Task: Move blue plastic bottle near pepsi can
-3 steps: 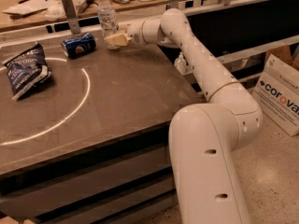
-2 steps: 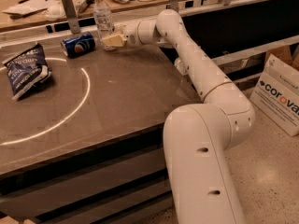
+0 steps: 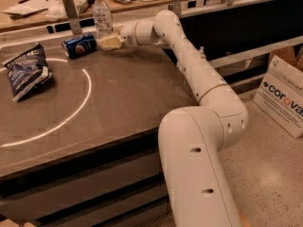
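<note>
The blue plastic bottle point(image 3: 102, 18), clear with a white cap, stands upright at the far edge of the dark table point(image 3: 142, 98). The pepsi can point(image 3: 79, 45) lies on its side just left of the bottle's base, almost touching it. My gripper point(image 3: 106, 42), with cream-coloured fingers, reaches in from the right and is opening around the bottle's lower part, right beside the can. The bottle's base is hidden behind the fingers.
A dark blue chip bag point(image 3: 26, 70) lies at the table's left. A white circle line point(image 3: 71, 112) is marked on the tabletop. A metal post point(image 3: 71, 13) stands behind the can. A cardboard box point(image 3: 284, 98) sits on the floor at right.
The gripper and the bottle have moved left together along the far edge, ending next to the can. The can and chip bag have stayed in place.
</note>
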Robot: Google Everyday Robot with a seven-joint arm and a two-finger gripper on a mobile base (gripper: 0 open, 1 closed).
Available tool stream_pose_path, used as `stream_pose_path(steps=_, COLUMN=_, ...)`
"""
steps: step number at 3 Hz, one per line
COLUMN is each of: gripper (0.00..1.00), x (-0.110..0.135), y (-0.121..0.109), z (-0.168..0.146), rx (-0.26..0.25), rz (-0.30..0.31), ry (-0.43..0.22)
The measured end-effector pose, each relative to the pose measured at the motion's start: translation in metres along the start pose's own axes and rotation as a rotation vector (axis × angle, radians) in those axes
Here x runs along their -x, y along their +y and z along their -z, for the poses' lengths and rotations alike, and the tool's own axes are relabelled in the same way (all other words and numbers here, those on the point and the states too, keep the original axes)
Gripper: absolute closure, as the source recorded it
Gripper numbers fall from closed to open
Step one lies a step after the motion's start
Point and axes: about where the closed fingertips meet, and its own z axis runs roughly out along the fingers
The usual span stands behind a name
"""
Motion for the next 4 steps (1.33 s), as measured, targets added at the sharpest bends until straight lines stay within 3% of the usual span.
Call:
stream_pose_path(steps=2, gripper=0.0, x=-0.002, y=0.01, z=0.01, rx=0.048, rz=-0.006, ry=0.005)
stream_pose_path(steps=4, gripper=0.0, x=-0.008, y=0.015, z=0.07, rx=0.062, rz=0.039, ry=0.02)
